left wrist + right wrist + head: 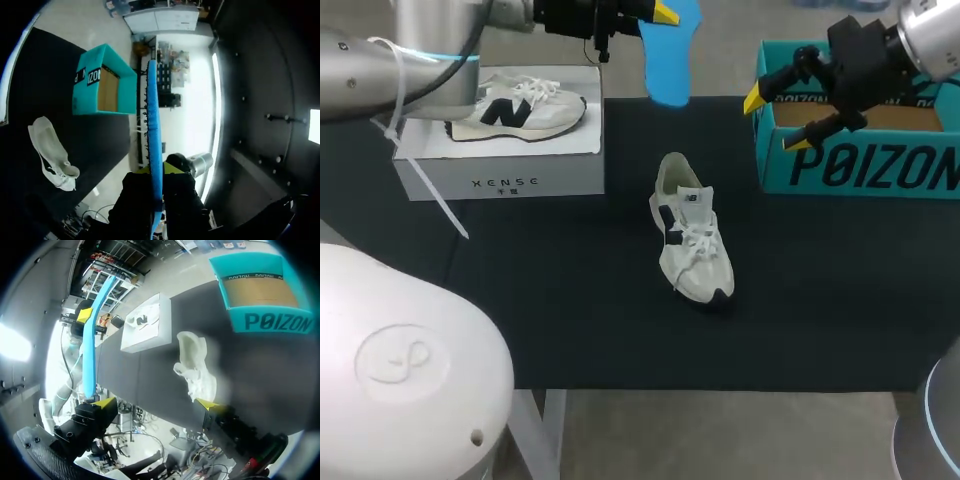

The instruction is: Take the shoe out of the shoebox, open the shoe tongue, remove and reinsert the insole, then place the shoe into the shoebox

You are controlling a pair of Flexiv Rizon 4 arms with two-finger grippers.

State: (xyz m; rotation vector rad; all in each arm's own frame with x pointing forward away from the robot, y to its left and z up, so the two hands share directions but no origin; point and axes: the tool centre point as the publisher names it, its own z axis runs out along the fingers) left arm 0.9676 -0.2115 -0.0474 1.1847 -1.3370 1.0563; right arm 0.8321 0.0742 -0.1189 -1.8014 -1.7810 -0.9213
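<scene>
The left gripper [157, 173] is clenched on one end of the blue insole [670, 50], holding it flat in the air over the table's far edge, between the white box [500, 175] and the teal shoebox [860, 165]. The right gripper [778, 120] hangs by the shoebox's left wall, fingers spread wide with nothing between them. The white sneaker [692, 235] lies mid-table on the black mat [570, 300], well apart from both boxes and from the near edge.

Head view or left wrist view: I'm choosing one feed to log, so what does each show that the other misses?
Only the head view shows the white box. Only the left wrist view shows both fingers of the left gripper clamping the insole from two sides. Both show the insole, the shoe and the teal box.
</scene>
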